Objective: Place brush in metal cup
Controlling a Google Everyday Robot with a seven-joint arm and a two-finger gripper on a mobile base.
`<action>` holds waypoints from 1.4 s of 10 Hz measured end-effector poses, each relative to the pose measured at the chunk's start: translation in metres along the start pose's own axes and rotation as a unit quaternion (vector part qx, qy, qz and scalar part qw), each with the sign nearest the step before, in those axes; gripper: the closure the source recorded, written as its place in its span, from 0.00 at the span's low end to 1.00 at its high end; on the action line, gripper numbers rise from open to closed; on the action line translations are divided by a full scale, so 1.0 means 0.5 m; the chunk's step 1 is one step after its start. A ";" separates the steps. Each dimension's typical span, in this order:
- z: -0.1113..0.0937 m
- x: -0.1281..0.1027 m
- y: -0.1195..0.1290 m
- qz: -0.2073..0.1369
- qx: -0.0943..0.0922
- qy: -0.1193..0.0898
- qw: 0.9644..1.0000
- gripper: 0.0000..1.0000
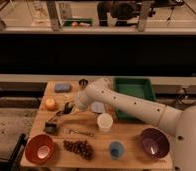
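The brush [57, 116] is a slim dark tool slanting from its black head up and right to my gripper [68, 108]. The gripper is at the brush's upper end, over the left-middle of the wooden table [128, 157]. I cannot tell whether it holds the brush. The metal cup [83, 82] stands upright at the table's back edge, behind the gripper and a little to its right, with a clear gap between them. My white arm [126, 102] reaches in from the right.
A thin silvery utensil [81, 132] lies near the brush. A white cup [105, 121], blue cup [116, 148], grapes [79, 147], red bowl [39, 148], purple bowl [154, 142], orange [50, 104], blue sponge [62, 87] and green tray [136, 92] surround it.
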 end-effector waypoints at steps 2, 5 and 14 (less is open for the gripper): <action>-0.022 -0.009 -0.007 -0.008 0.013 -0.011 1.000 1.00; -0.054 -0.031 -0.016 -0.020 0.024 -0.033 0.999 1.00; -0.139 -0.040 -0.056 -0.046 0.044 -0.069 0.996 1.00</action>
